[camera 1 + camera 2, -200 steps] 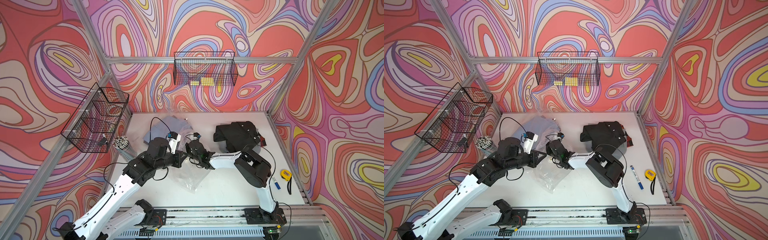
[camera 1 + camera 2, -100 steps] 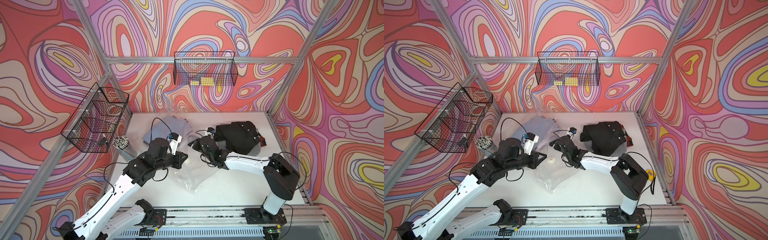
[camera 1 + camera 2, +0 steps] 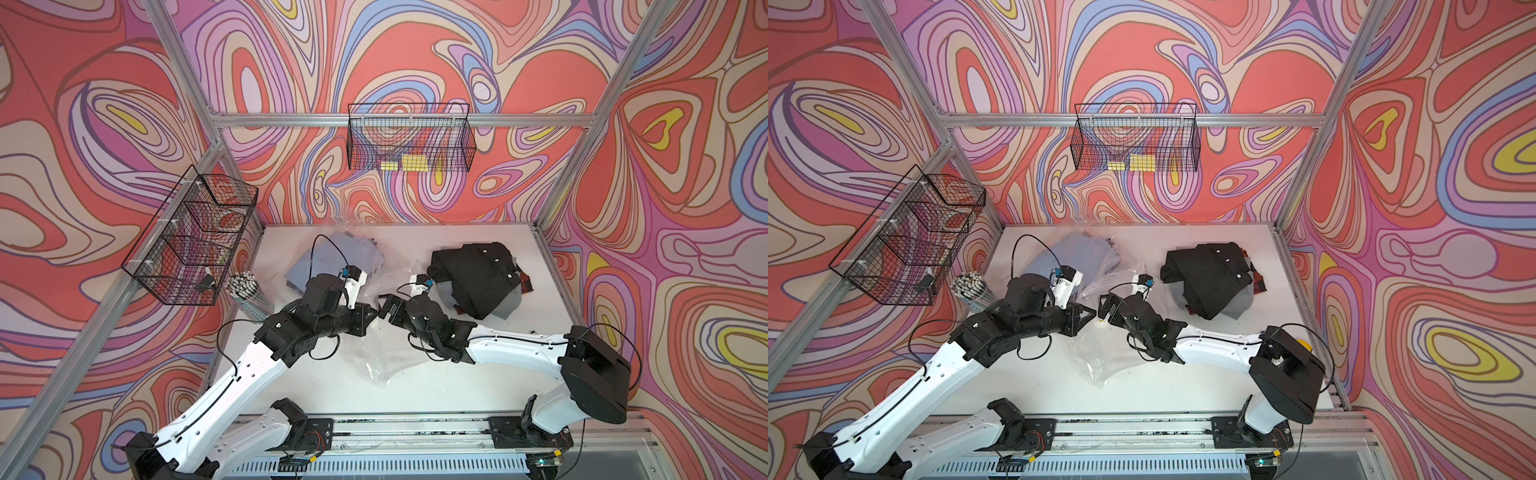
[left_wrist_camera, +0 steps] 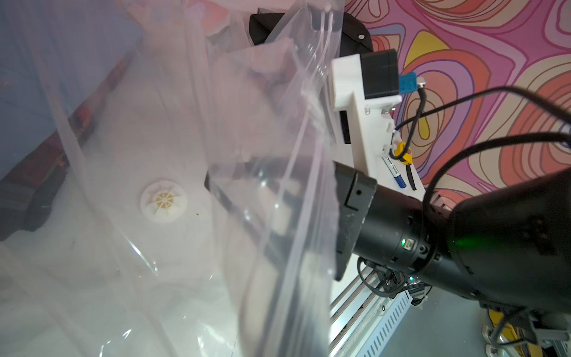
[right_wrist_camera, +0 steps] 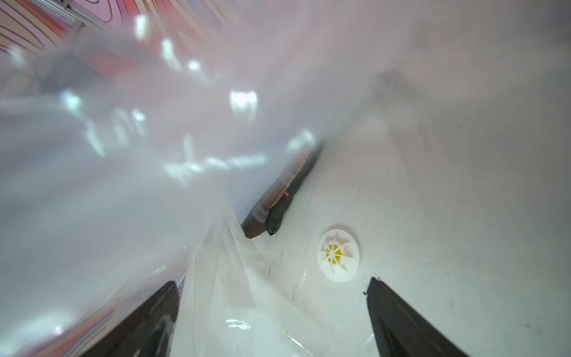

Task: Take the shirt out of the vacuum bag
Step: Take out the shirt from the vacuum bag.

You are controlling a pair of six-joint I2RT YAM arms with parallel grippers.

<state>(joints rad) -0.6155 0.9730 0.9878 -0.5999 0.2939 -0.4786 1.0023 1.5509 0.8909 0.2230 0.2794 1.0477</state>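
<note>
Now, bag [image 3: 376, 359]: lying crumpled on the table [image 3: 436, 376], valve [image 5: 338, 256] showing.
Shirt [image 3: 324, 259]: sitting at the far end under plastic; whether it is inside, cannot tell.
Left gripper [image 3: 372, 313]: pinching the film, probably anchoring it.
Right gripper [image 5: 272, 282]: gaping wide, seemingly reaching in.

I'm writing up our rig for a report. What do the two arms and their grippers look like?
The left arm and right arm have white link shells with black joint housings and loose black cables looping alongside. The left gripper and right gripper are black with tapered fingers. Each wrist carries a white camera mount with a blue connector.
</note>
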